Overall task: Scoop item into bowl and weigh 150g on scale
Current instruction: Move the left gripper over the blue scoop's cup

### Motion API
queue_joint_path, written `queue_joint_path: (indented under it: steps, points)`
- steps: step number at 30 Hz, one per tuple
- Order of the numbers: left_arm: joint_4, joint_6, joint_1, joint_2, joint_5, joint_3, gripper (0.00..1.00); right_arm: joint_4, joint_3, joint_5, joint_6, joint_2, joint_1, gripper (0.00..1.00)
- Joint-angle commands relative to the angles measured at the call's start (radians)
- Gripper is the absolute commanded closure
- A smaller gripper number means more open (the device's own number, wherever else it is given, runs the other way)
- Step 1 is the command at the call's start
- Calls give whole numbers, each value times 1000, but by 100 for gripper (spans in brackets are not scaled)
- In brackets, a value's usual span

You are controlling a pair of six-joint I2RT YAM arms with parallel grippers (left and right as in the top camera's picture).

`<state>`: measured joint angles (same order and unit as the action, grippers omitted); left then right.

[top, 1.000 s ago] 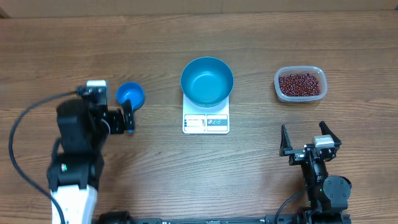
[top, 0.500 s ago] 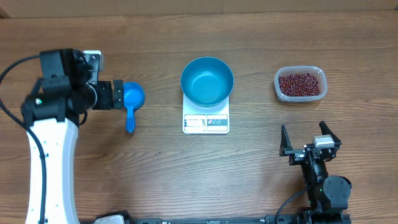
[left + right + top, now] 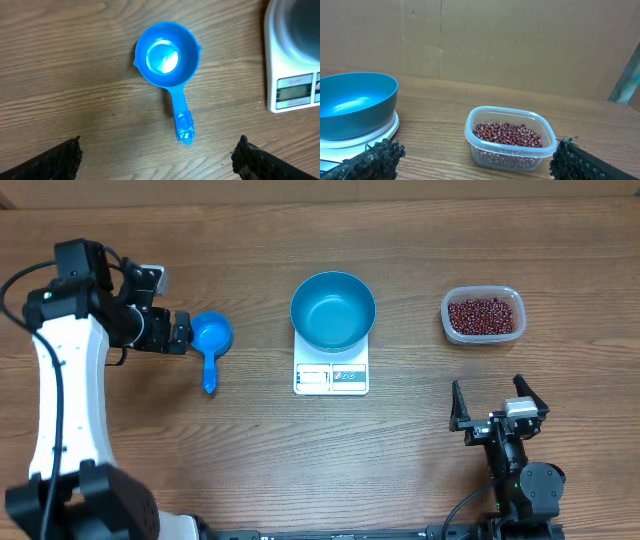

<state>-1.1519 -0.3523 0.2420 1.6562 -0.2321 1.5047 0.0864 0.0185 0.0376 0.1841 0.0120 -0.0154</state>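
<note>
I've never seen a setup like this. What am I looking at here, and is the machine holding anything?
It is a robot with two arms at a wooden table. One picture looks down from above; the other two come from a camera on each wrist. Each arm ends in a two-fingered tool; the left tool and right tool both stand open, holding nothing. On the table lie a small blue scoop, a light blue bowl sitting on a white scale, and a clear tub of red-brown beans.

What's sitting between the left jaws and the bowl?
Just the small blue scoop, lying cup-up on the table; nothing else before the bowl. The overhead view shows it.
</note>
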Motion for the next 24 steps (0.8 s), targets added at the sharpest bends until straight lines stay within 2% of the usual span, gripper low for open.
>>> queue_joint_path:
  steps: [1, 7, 24]
  points:
    - [4, -45, 1, 63, 2, 25, 0, -5, -11, 2, 0, -9, -7, 0]
    - [27, -35, 0, 145, 74, 25, 1, -5, -11, 2, 1, -9, -7, 0]
    - [117, -10, -1, 319, 75, 25, 0, -5, -11, 2, 1, -9, -7, 0]
